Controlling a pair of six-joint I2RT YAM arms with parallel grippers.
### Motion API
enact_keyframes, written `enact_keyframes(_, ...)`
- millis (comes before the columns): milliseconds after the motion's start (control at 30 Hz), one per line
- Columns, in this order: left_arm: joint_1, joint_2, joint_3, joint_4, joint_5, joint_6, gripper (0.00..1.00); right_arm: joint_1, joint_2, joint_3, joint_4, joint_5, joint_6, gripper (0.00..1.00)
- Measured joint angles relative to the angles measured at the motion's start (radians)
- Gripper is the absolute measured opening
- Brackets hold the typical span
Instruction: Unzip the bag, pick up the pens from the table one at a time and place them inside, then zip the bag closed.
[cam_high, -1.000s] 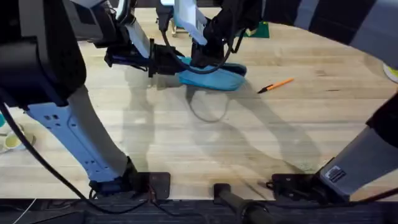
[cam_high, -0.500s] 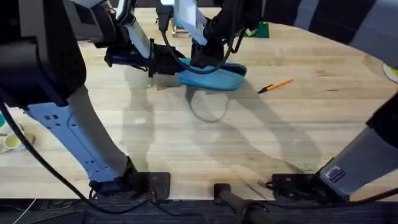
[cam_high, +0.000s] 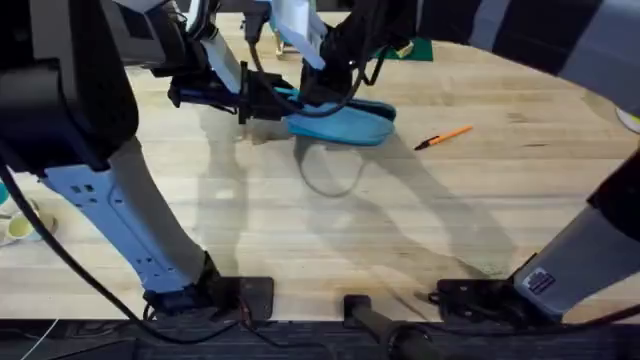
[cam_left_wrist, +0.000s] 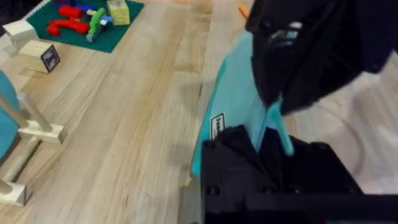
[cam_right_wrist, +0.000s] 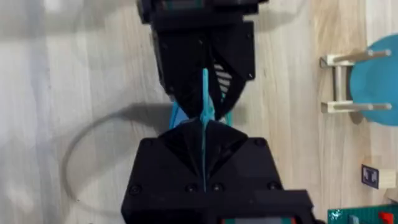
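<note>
— What do your grippers have right now?

— Start with your right gripper (cam_right_wrist: 204, 127): its fingers are closed on a thin teal strip, most likely the zipper pull tab (cam_right_wrist: 204, 99), which stands on edge between the tips. Facing it, your left gripper (cam_left_wrist: 267, 155) is clamped on the end of the bag (cam_high: 340, 122), pinching a fold of the light blue fabric.

— How will the bag behave when you pull?

— Judge it soft and light. The cloth already bunches where you hold it, so it will stretch and lift before the zipper slides. Keep the left grip on the fabric end as an anchor and pull the tab straight along the top seam, away from the left gripper. A sideways tug would probably just twist the pouch.

— Is the tab a safe hold?

— It is thin and likely slick, so it could slip out of the right fingers. You cannot tell here how far the zipper is open; the grippers cover it.

— And past the bag?

— The pen (cam_high: 443, 137) lies on the table (cam_high: 400, 230) well beyond your right gripper, clear of the bag. It looks thin, stiff and light, and apt to roll. Take it near the middle of the orange barrel, fingers across it.
</note>
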Motion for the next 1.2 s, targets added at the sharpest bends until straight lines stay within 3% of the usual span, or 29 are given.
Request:
enact_keyframes(433,0.002,0.0,0.0,0.0,0.001,0.0,0.041,0.024,0.0,-0.003,0.08,0.015,0.054,0.031)
enact_keyframes(1200,0.002,0.0,0.0,0.0,0.002,0.0,0.042,0.024,0.0,-0.003,0.084,0.015,0.082,0.031)
